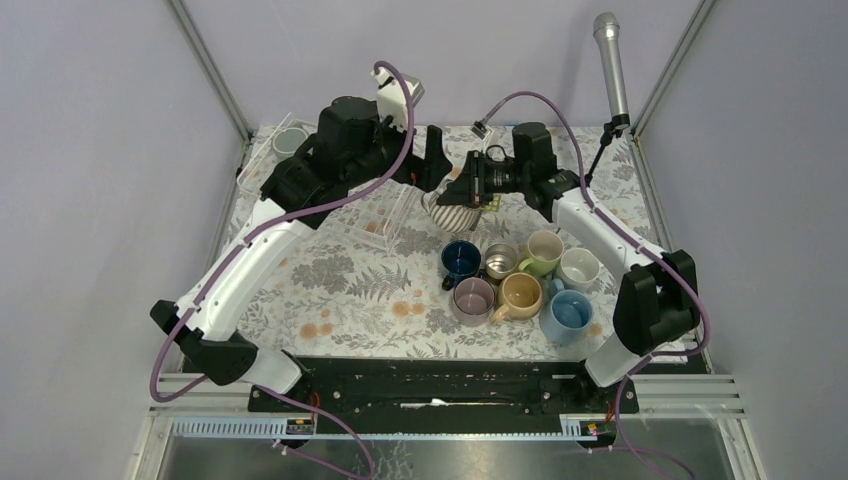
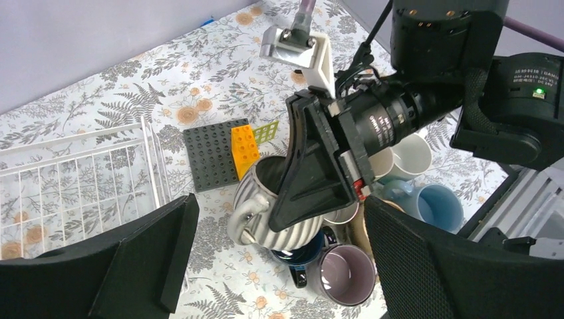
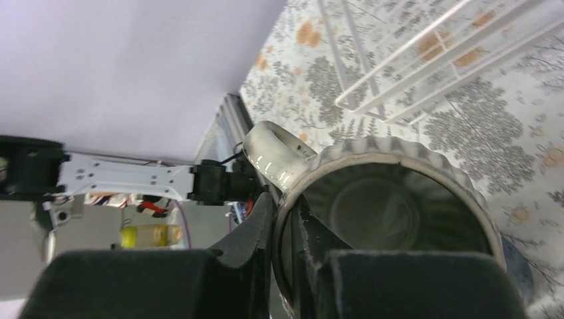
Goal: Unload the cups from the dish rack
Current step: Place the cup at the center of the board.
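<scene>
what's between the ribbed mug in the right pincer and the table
The ribbed grey-white ceramic mug hangs by its rim in the right pincer. The navy mug appears to sit under it, so straight down looks blocked; floral tablecloth to the left is free.

**COLOURS AND PATTERNS ON RECORD**

Grey ferns and orange blooms on white across the tablecloth (image 1: 350, 300). Grey-white, vertically ribbed: ribbed mug (image 2: 261, 193), frame centre. Lower right cluster: navy mug (image 1: 460, 260), steel mug (image 1: 500, 262), pale green mug (image 1: 543, 250), white mug (image 1: 579, 268), mauve mug (image 1: 473, 299), tan mug (image 1: 520, 295), light blue mug (image 1: 567, 315). Upper left: grey mug (image 1: 291, 140). White wire: dish rack (image 2: 153, 166). Dark grey: studded plate (image 2: 211, 156). Yellow block (image 2: 244, 149), green block (image 2: 266, 131).
</scene>
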`<action>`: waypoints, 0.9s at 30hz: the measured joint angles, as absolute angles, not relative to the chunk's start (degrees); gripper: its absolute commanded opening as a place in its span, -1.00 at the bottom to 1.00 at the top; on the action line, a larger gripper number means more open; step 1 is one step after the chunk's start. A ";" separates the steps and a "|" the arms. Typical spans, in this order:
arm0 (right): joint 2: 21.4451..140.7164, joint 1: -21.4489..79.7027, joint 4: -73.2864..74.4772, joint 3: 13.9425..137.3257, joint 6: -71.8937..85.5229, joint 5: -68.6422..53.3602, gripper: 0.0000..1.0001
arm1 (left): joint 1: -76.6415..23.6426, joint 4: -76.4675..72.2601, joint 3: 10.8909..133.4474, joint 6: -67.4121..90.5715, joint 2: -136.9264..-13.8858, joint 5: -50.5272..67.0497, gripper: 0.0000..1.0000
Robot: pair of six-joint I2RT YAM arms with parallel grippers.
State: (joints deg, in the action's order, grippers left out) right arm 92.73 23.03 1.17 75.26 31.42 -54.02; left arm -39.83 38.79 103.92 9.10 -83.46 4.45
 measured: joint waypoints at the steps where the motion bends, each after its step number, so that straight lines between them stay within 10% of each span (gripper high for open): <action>1: 92.68 23.55 3.77 75.90 29.98 -51.77 -1.00 | -39.83 38.83 103.92 9.74 -83.35 4.29 0.97; 27: 88.62 52.90 26.26 78.96 21.93 -10.41 -1.00 | -39.83 36.40 103.85 23.83 -68.58 -16.25 0.97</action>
